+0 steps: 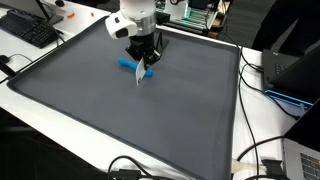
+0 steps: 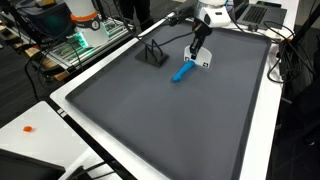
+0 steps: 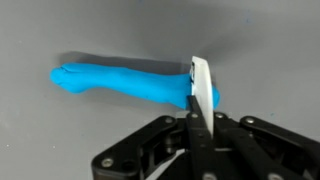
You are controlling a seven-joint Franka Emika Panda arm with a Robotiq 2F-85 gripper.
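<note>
My gripper [image 1: 143,60] [image 2: 197,48] hangs over the far part of a dark grey mat [image 1: 120,120] [image 2: 180,120]. It is shut on a thin flat white piece [image 3: 200,85], held edge-on between the fingertips [image 3: 193,118]. The piece's lower end [image 1: 139,78] [image 2: 204,64] is just above the mat. A long blue object [image 1: 127,64] [image 2: 183,72] [image 3: 120,82] lies flat on the mat under the white piece. One end of it is behind the piece in the wrist view.
A small black stand [image 2: 152,54] sits on the mat near the blue object. A keyboard [image 1: 30,30] lies beyond one mat corner. Cables [image 1: 265,150] and a laptop [image 1: 300,70] lie along one side. Equipment with green lights [image 2: 80,40] stands off the mat.
</note>
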